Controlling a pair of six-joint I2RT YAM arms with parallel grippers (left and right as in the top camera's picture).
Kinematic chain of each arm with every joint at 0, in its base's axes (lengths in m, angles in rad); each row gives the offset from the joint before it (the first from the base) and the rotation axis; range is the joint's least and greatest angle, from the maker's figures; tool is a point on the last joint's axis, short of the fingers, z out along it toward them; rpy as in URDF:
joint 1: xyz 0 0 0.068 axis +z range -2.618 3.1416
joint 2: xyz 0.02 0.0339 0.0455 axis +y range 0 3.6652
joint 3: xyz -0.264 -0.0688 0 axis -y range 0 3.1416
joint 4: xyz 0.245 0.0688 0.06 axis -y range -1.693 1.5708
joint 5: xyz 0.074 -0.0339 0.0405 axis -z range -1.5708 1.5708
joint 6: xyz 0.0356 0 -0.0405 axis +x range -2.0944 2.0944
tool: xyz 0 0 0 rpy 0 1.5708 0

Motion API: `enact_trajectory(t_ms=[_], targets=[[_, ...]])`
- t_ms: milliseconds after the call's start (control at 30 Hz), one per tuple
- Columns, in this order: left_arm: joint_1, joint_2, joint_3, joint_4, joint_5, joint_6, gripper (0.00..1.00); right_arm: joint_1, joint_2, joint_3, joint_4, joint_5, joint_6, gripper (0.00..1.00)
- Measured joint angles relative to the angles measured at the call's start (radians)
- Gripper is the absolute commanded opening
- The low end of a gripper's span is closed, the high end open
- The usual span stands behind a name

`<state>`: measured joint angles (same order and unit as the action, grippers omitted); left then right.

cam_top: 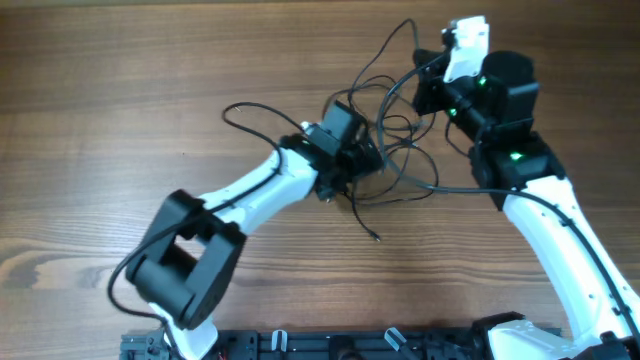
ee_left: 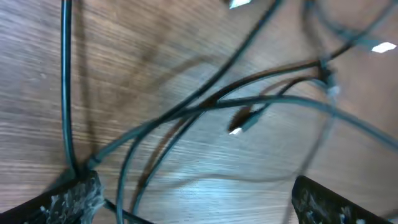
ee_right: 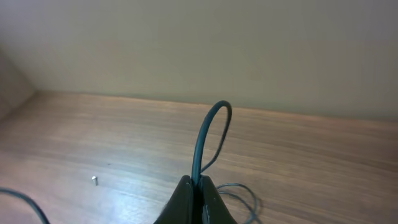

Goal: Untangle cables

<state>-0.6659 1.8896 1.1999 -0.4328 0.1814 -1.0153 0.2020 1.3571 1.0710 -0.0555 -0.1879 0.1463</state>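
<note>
Cables (cam_top: 395, 150) are in one loose tangle on the wood surface (cam_top: 120, 90), right of centre and closer to the far edge than the near one. One strand trails towards the near edge w/ a free plug end (cam_top: 375, 237).

Left claw (ee_left: 194, 186) is wide open and right over the tangle, not gripping anything. In the left wrist cam several cords cross on the surface between its two fingers, and a small plug tip (ee_left: 239, 127) lies in the middle of the crossing. One cord runs right up against the left finger (ee_left: 78, 199), can't tell if it's actually touching.

Right claw (ee_right: 198, 186) is at the far right side of the bunch, pinched closed on a single cord. A short loop of that cord (ee_right: 211, 134) arches up above the tips, and more cable curls on the surface just behind.
</note>
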Motion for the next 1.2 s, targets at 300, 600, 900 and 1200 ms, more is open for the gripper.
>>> enact_trajectory(t_ms=[300, 600, 900, 1200], targets=[[0.011, 0.1, 0.052, 0.01, 0.02, 0.028, 0.74, -0.265, -0.015, 0.37, -0.035, -0.021, 0.007, 0.04], [0.277, 0.103, 0.07, -0.206, 0.099, 0.033, 0.73, -0.705, -0.03, 0.533, -0.043, 0.039, -0.047, 0.04], [0.359, 0.101, 0.07, -0.262, 0.117, 0.033, 0.75, -0.982, 0.266, 0.539, -0.138, 0.304, -0.246, 0.04], [0.347, 0.097, 0.061, -0.256, 0.087, 0.03, 0.6, -1.067, 0.644, 0.541, -0.324, 0.325, -0.29, 0.21]])
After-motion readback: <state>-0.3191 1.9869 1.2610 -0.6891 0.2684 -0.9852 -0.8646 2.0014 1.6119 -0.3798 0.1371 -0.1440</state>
